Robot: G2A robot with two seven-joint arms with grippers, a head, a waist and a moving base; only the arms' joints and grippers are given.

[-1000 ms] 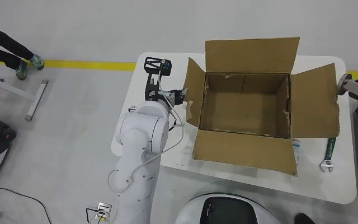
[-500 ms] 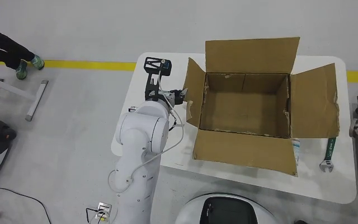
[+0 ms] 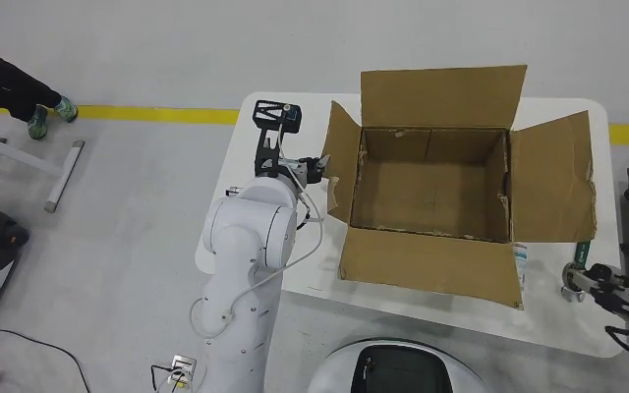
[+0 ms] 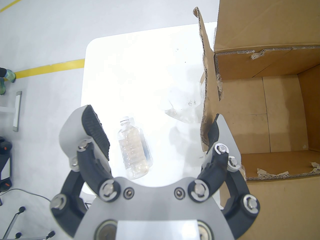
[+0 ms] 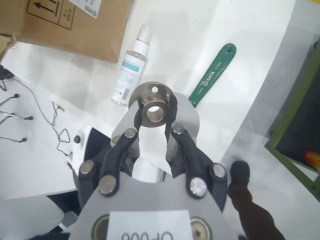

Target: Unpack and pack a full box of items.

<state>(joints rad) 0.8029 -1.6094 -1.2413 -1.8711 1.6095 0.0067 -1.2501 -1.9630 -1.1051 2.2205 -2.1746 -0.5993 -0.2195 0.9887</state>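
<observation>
Box (image 3: 432, 196) stands open and empty on the table (image 3: 550, 319); unpacking appears complete, and packing is still to do. Right tool (image 5: 155, 106) clamps a flange (image 5: 148, 89) over the table, near a spray bottle (image 5: 132, 73) and wrench (image 5: 212, 73), with the box beyond. Left tool (image 4: 153, 121), wide open and empty, hangs over a bottle (image 4: 133, 148), just beside the box wall.

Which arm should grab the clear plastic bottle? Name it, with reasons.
Left: left gripper hangs open over the clear plastic bottle; right gripper is shut on a metal flange.
</observation>
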